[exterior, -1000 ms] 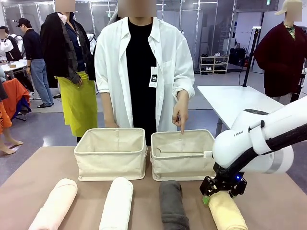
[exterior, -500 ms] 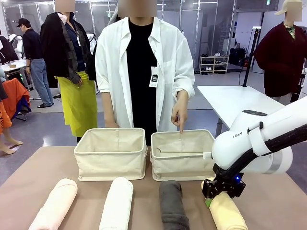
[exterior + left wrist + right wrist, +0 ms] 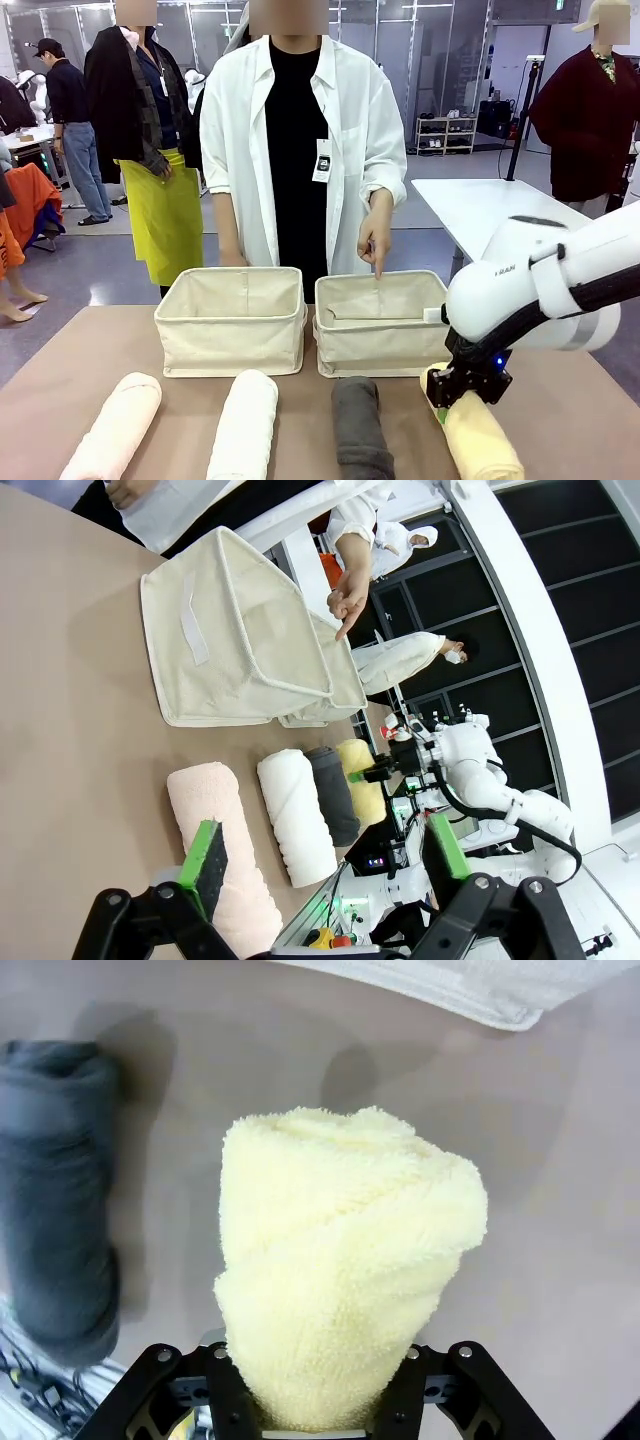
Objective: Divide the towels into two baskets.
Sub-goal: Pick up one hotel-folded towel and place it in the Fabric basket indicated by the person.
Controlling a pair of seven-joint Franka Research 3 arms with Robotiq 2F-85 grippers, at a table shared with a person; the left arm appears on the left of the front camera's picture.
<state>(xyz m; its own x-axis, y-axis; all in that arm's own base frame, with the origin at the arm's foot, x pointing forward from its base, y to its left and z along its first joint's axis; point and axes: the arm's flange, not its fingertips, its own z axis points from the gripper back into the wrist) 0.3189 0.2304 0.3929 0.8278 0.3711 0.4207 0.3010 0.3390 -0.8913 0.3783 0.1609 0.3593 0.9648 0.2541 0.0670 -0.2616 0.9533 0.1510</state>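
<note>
Pale yellow towel (image 3: 482, 440) is at the table's (image 3: 60, 370) front right, just in front of the right basket (image 3: 375, 340). The right gripper (image 3: 462, 385) has its fingers pinched on the towel's middle. Grey towel (image 3: 360, 428), white towel (image 3: 245, 425) and peach-pink towel (image 3: 115, 425) lie in a row to its left, flat on the table. Left basket (image 3: 232, 330) is beside the right one. Person's hand (image 3: 376, 240) points down into the right basket. Left gripper (image 3: 325, 855) is above the table, fingers spread, nothing between them.

You see the left basket (image 3: 232, 318) and right basket (image 3: 380, 325) side by side, a person (image 3: 295, 150) behind them, towels (image 3: 245, 420) in a row in front, the rightmost towel (image 3: 482, 440) by the right basket.
</note>
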